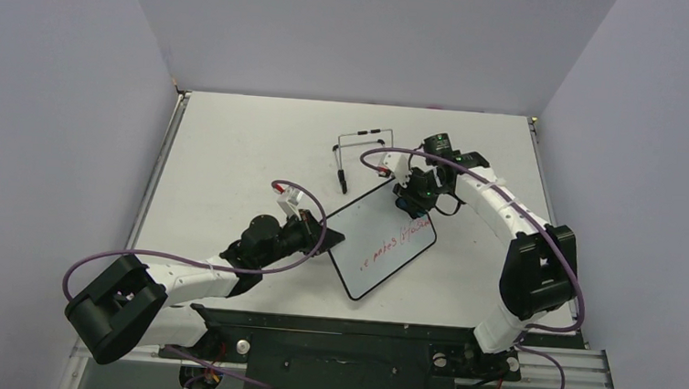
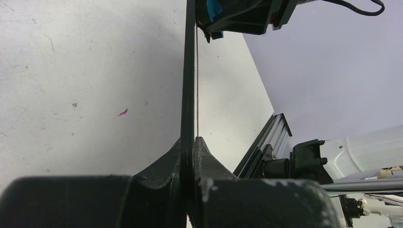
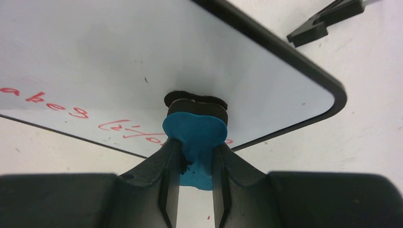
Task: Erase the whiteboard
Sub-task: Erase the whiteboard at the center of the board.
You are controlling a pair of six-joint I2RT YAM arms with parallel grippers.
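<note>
Wiping step, barely begun by the look of it. The small white whiteboard with the thin black frame is held at the middle of the pale table, its edge clenched by the left gripper. A little blue eraser is pinched in the right gripper and pressed against the board's far corner. Red handwriting is unwiped, so firm strokes across it are probably needed next.

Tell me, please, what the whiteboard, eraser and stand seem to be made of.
Whiteboard: glossy white sheet, smooth and faintly reflective, perhaps coated; matte black frame, probably plastic. Eraser: blue moulded body, likely plastic, with a dark felt-like pad. Stand: thin bent wire, seemingly bare grey metal with black end pieces.
</note>
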